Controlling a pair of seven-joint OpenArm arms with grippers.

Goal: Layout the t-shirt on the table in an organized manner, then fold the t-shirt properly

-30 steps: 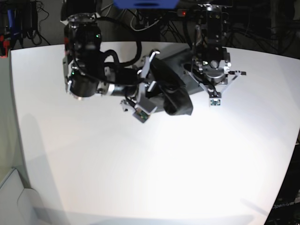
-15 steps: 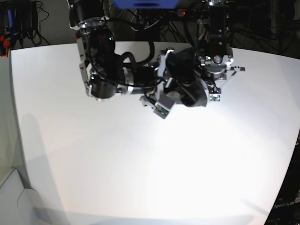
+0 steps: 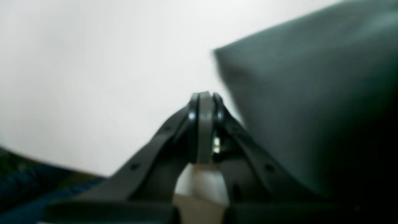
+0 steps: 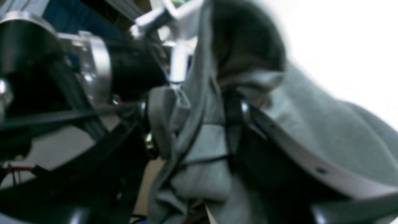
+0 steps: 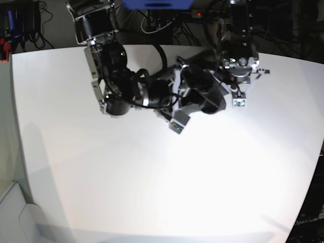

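Base view, dark grey t-shirt (image 5: 205, 93) bunched, draped over right claw (image 5: 190, 98)

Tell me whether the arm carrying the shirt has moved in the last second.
Yes. In the base view the right gripper, with the t-shirt bunched at it, has shifted rightward, nearer the left gripper.

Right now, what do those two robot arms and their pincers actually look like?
Both are bulky black machines with silver metal joints. The right arm has fat round black segments, a small green light and thick black cables looping off it. The left arm shows more bare silver brackets. The left gripper has thin dark fingers with small holes along them, tapering to a narrow tip.
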